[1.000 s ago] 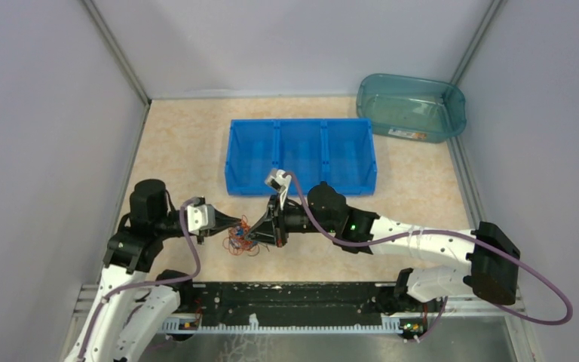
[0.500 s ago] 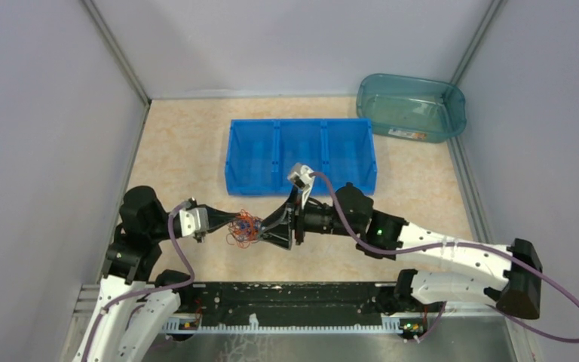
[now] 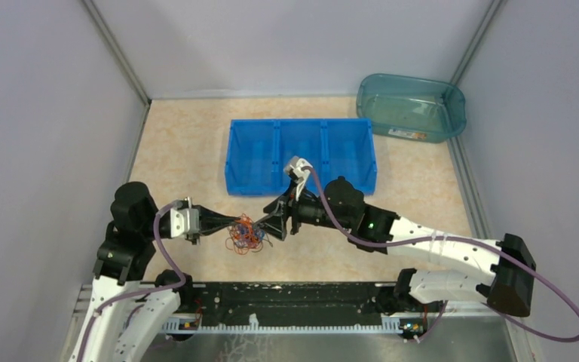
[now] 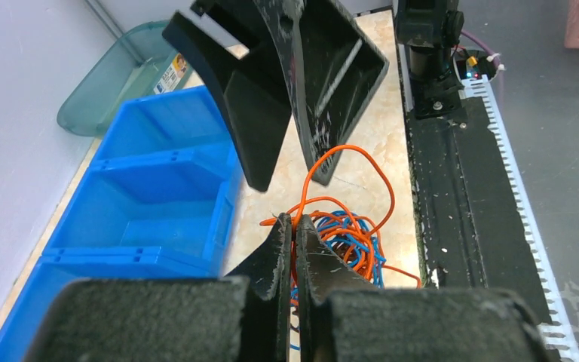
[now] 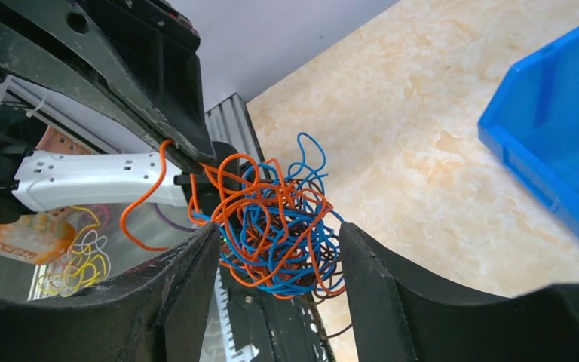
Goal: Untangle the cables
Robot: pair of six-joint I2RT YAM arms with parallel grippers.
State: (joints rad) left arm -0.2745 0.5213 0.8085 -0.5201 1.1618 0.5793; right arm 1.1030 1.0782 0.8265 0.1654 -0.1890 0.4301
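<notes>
Two claws meet at the tangle, and only one has a grip. The left claw (image 4: pixel 294 226) is pinched tight on an orange strand at the top of the cables (image 5: pixel 275 226). The orange, blue and dark knot hangs from its tips high over the worktop (image 3: pixel 188 151), in front of the blue bin (image 3: pixel 301 154). The right claw (image 3: pixel 271 220) stands wide, its jaws straddling the bunch without gripping any wire that I can make out.

A second ago that claw was close in against the knot. It has since spread and eased back a little, while the left claw has risen a little. Seen from above, the bunch sits about where it was and looks as dense as before, so I judge that no strand has come free yet. The right claw seems to have given up one hold and to be lining up a fresh bite on a single loop.
</notes>
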